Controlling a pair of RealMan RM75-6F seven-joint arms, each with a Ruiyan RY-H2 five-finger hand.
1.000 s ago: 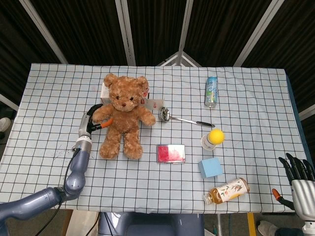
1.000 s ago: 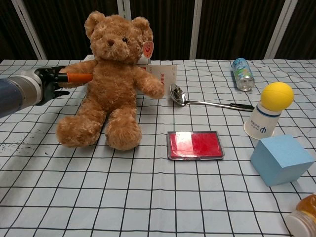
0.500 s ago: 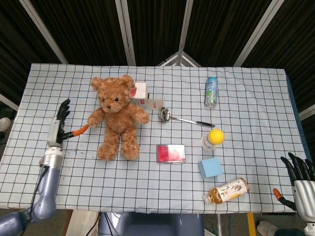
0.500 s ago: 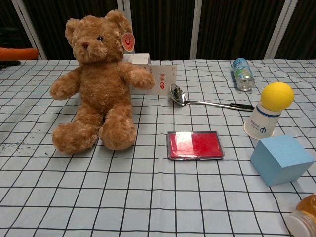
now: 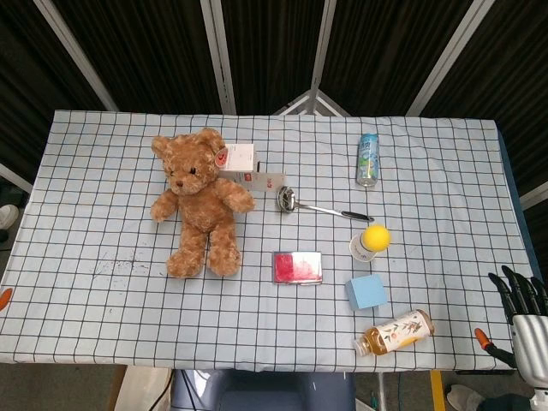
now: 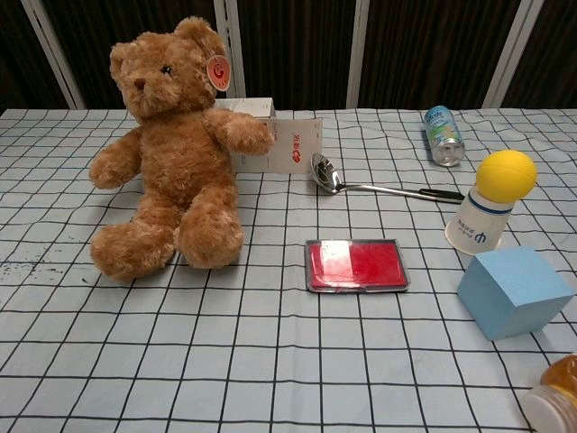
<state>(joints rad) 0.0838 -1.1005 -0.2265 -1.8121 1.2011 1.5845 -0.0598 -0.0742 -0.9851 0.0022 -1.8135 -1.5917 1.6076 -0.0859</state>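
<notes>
A brown teddy bear [image 5: 199,201] [image 6: 171,176] sits on the checked tablecloth [image 5: 94,188], turned a little to its right, with no hand touching it. Of my left hand only an orange tip [image 5: 3,298] shows at the left edge of the head view, well away from the bear. My right hand [image 5: 524,308] hangs off the table's near right corner with its fingers level and apart, holding nothing. The thing nearest to it is a tea bottle [image 5: 396,332] [image 6: 554,401] lying on its side.
A white box [image 5: 248,169] [image 6: 284,144] stands behind the bear. To the right lie a metal ladle [image 5: 317,206] [image 6: 379,187], a can [image 5: 367,159] [image 6: 442,135], a yellow ball [image 5: 375,236] [image 6: 505,174] on a paper cup [image 6: 473,230], a blue cube [image 5: 366,292] [image 6: 514,290] and a red tin [image 5: 297,266] [image 6: 354,264].
My left hand let go of the bear's arm and pulled back left, almost out of view. The bear shifted left, baring the white box. The right hand barely moved.
</notes>
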